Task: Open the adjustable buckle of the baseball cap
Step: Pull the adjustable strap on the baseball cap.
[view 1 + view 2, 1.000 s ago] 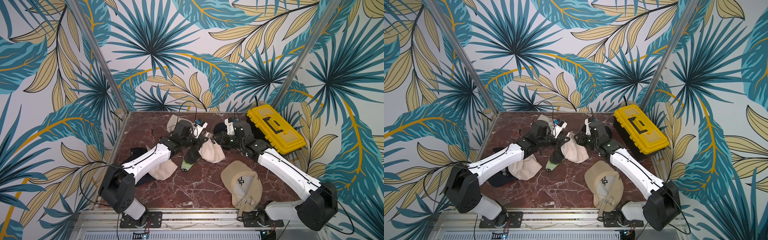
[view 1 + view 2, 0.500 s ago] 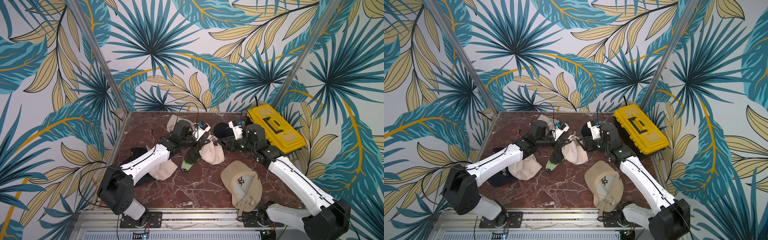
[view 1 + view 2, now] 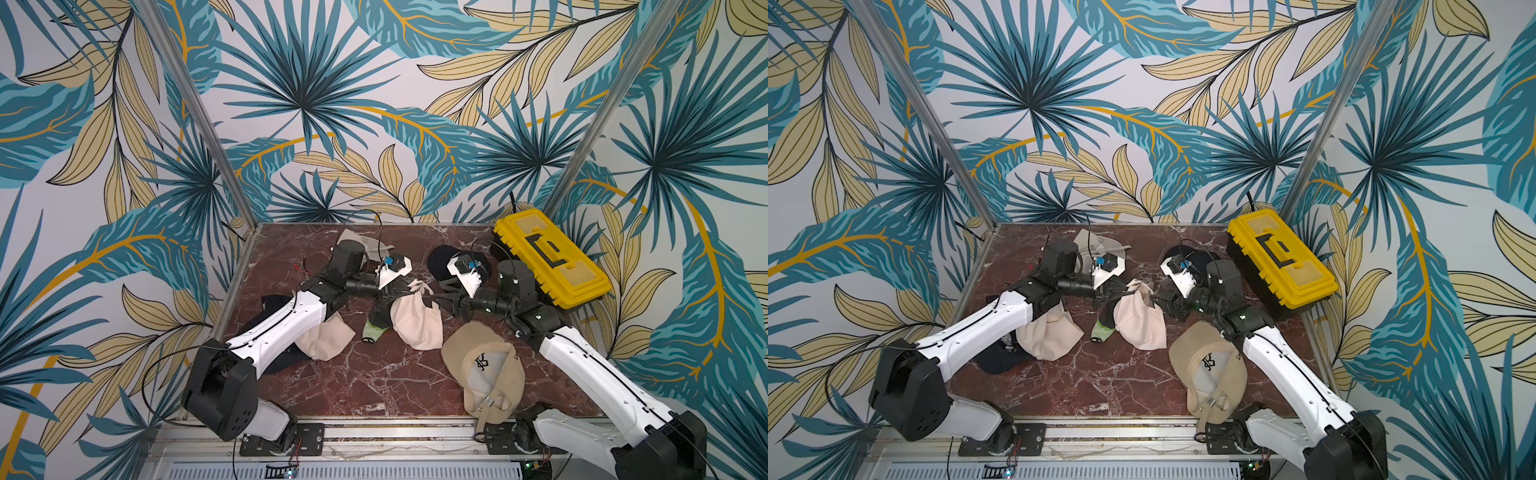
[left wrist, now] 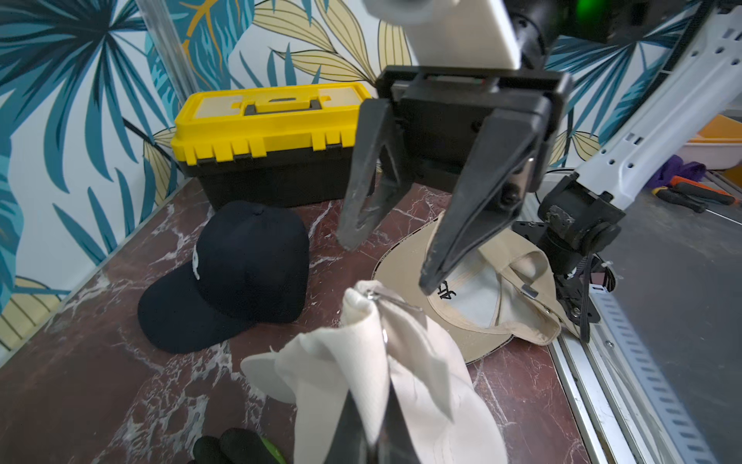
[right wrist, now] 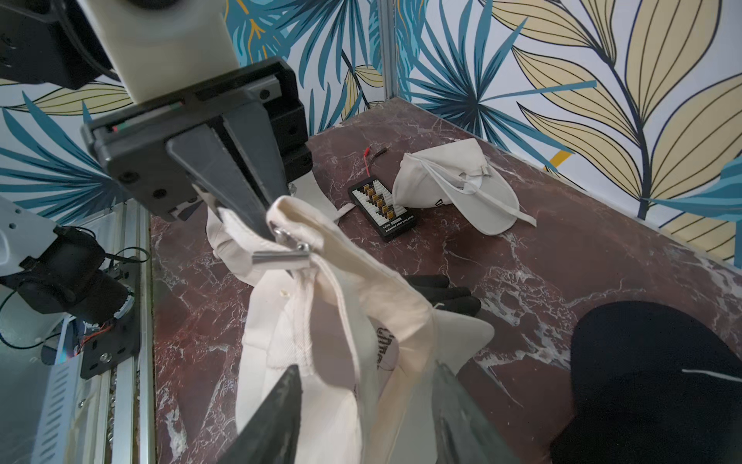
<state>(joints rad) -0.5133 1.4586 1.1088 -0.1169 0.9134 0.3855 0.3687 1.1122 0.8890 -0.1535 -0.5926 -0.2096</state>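
Note:
A cream baseball cap (image 3: pixel 415 320) (image 3: pixel 1140 324) hangs by its back strap near the middle of the table. My left gripper (image 3: pixel 394 291) (image 4: pixel 371 395) is shut on that strap, as the right wrist view shows (image 5: pixel 245 205). The metal buckle (image 5: pixel 281 255) (image 4: pixel 377 295) sits on the strap just past the left fingertips. My right gripper (image 3: pixel 435 297) (image 5: pixel 367 365) faces it from the other side, open. In the left wrist view its fingertips stand a short way off the buckle, holding nothing (image 4: pixel 387 261).
A yellow toolbox (image 3: pixel 548 257) stands at the back right, with a black cap (image 3: pixel 438 257) beside it. A tan cap (image 3: pixel 482 365) lies at the front right. A white cap (image 5: pixel 457 189), a black connector board (image 5: pixel 383 211), a green-black glove (image 3: pixel 374 328) and a beige cap (image 3: pixel 324 340) lie around.
My right gripper has opened wider, staying close to the cream cap. The left gripper has kept its hold on the strap, moving a little toward the front and turning.

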